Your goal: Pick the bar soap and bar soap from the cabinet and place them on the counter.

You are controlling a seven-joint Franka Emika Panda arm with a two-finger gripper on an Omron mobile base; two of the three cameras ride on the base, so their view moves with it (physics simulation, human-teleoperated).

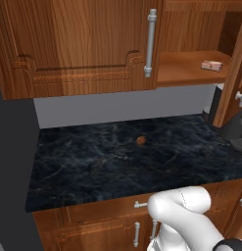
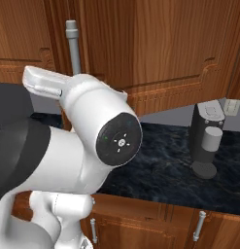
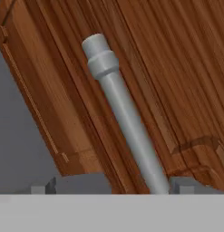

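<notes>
Tool (image 3: 112,188) is spread wide w/ nothing held, a silver handle (image 3: 124,118) running up between its tips, right in front of it. Soap (image 1: 211,65) sits on the open cabinet (image 1: 193,68) shelf, well off from the tool, above the surface (image 1: 117,162). Risk: closing off-centre would let the round bar slip out, or a pull swings the door into the arm.

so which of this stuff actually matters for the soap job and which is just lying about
Job:
- bar soap on the open cabinet shelf
- counter
- gripper, open beside a cabinet handle

Lying about:
- small brown lump on the counter
- dark coffee machine

The arm (image 2: 92,141) hides much of the counter (image 2: 160,170); the cabinet (image 1: 83,49) runs past the top edge.
</notes>
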